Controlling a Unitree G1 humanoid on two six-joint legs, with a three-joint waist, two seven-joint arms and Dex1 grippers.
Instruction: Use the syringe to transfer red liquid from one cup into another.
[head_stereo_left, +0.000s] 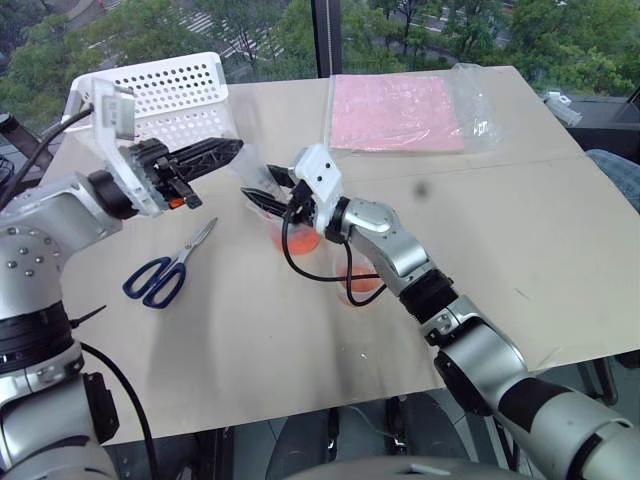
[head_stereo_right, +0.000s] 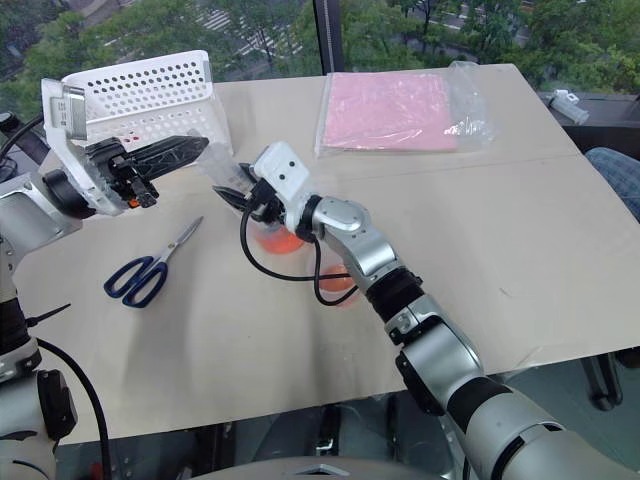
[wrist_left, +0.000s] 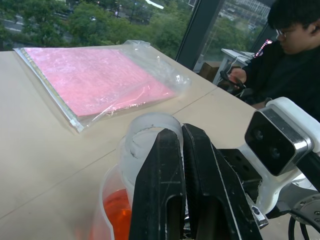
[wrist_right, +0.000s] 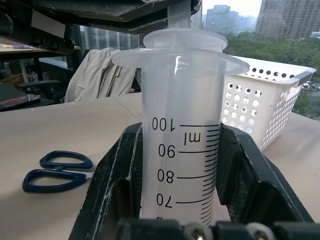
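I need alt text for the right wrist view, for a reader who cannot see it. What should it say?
A clear syringe with black millilitre marks stands upright, clamped between the right gripper's two black fingers. Behind it on the beige table lie blue-handled scissors on one side and a white perforated basket on the other.

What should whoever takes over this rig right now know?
Right gripper: shut on the syringe barrel, held upright over the handled measuring cup with red liquid.
Left gripper: shut, at the plunger's thumb ring.
Small cup stands near the robot, behind the right arm, also red inside.
Done: syringe positioned. How much has been transferred cannot be told.
Left: draw and discharge into the small cup.
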